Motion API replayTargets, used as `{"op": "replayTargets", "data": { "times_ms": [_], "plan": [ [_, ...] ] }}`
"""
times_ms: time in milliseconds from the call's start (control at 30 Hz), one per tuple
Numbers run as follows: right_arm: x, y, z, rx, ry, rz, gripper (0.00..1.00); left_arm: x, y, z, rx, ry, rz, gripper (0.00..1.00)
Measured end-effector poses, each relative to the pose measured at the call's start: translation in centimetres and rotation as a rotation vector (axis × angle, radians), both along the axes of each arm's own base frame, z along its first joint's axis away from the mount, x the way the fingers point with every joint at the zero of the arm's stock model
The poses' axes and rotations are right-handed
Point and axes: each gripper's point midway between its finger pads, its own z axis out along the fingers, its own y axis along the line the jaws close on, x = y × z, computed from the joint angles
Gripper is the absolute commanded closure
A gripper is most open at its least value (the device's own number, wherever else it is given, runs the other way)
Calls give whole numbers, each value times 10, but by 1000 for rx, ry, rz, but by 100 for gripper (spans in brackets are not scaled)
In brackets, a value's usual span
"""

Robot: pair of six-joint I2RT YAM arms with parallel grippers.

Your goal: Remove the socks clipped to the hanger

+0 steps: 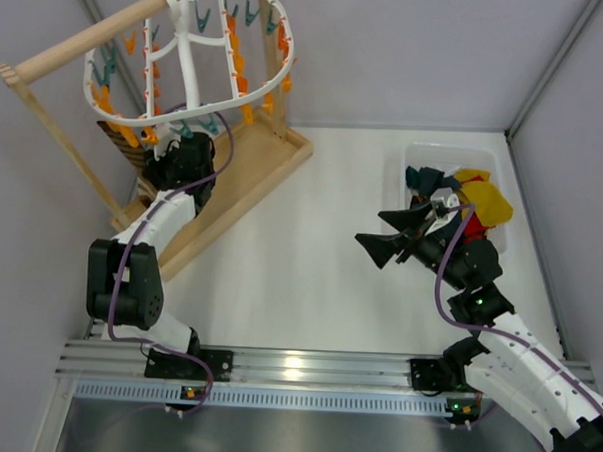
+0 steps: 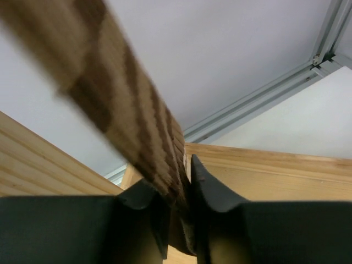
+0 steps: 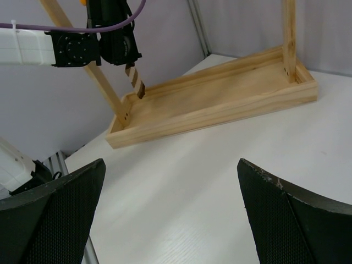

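Observation:
The white oval hanger (image 1: 192,69) with orange and teal clips hangs from a wooden rod at the back left. A brown-and-cream striped sock (image 2: 110,93) hangs from its left rim (image 1: 120,138). My left gripper (image 2: 179,203) is shut on the sock's lower end, just under the hanger (image 1: 174,158). In the right wrist view the sock (image 3: 135,80) sticks out below those fingers. My right gripper (image 1: 376,232) hovers open over the table at mid right, nothing between its fingers (image 3: 170,165). Yellow, red and dark teal socks (image 1: 483,199) lie in a bin.
The wooden stand's tray base (image 1: 254,174) and slanted rod (image 1: 89,42) surround my left arm. A clear plastic bin (image 1: 455,153) sits at the back right beside my right arm. Grey walls close the table on three sides.

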Motion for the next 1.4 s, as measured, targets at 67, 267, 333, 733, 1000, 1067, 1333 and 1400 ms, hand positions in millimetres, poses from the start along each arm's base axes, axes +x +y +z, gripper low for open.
{"op": "replayTargets", "data": {
  "times_ms": [67, 267, 333, 733, 1000, 1067, 1333, 1400],
  "plan": [
    [0, 1, 0, 2, 1, 4, 1, -1, -3, -4, -5, 0, -8, 95],
    [-1, 3, 0, 9, 9, 15, 0, -3, -32, -9, -21, -22, -79, 100],
    [-1, 3, 1, 12, 8, 19, 1, -5, -47, -7, -30, -41, -118, 100],
    [-16, -2, 16, 41, -24, 37, 1, -33, -134, 31, -26, -132, -332, 100],
    [-27, -3, 42, 59, -25, 62, 0, -66, -187, 50, 14, -140, -453, 100],
    [-32, -6, 53, 64, -36, 63, 1, -71, -202, 50, 32, -122, -491, 100],
    [-54, -16, 97, 83, -93, 74, 0, -70, -230, 35, 119, -17, -537, 100],
    [-56, -16, 103, 80, -90, 81, 0, -66, -236, 33, 135, 4, -545, 100]
  ]
}}
